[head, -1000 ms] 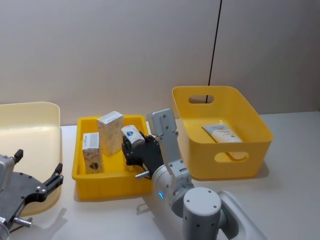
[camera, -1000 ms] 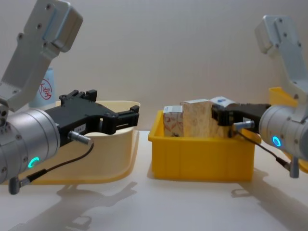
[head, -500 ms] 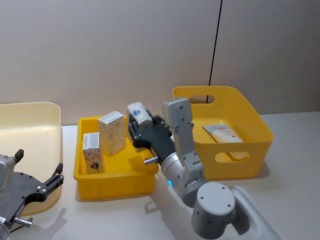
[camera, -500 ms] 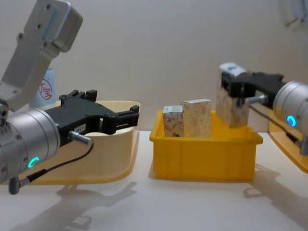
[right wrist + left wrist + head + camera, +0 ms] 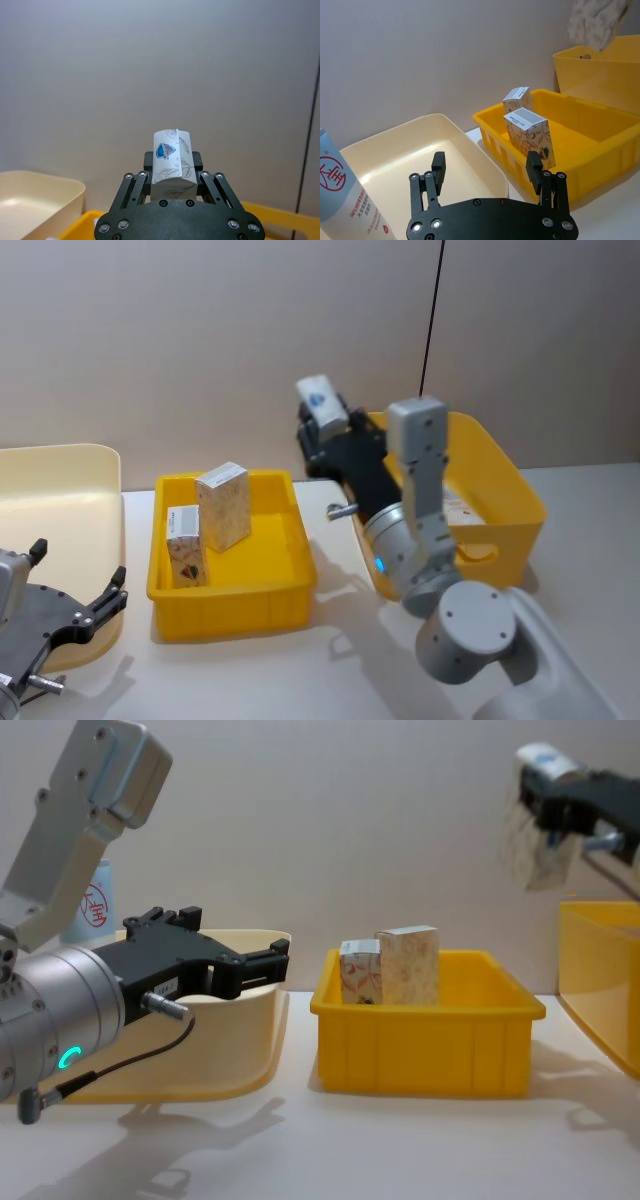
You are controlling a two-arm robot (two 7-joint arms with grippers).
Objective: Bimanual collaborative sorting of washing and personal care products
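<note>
My right gripper (image 5: 322, 428) is shut on a small white carton (image 5: 318, 403) with a blue logo on top. It holds the carton (image 5: 535, 828) high in the air, by the near-left rim of the deep yellow basket (image 5: 505, 490). The same carton (image 5: 171, 162) sits between the jaws in the right wrist view. Two more cartons (image 5: 222, 504) (image 5: 184, 546) stand upright in the shallow yellow tray (image 5: 230, 598). A tube (image 5: 450, 508) lies inside the basket. My left gripper (image 5: 78, 567) is open and idle at the lower left, over the cream bin (image 5: 60, 500).
A light blue tube with a red round logo (image 5: 340, 195) stands in the cream bin (image 5: 410, 150); it also shows behind my left arm (image 5: 95, 905). The three containers sit in a row, with bare table in front of them.
My right gripper has lifted the carton out of the shallow tray, up and to the right toward the deep basket. The left arm has not moved.
</note>
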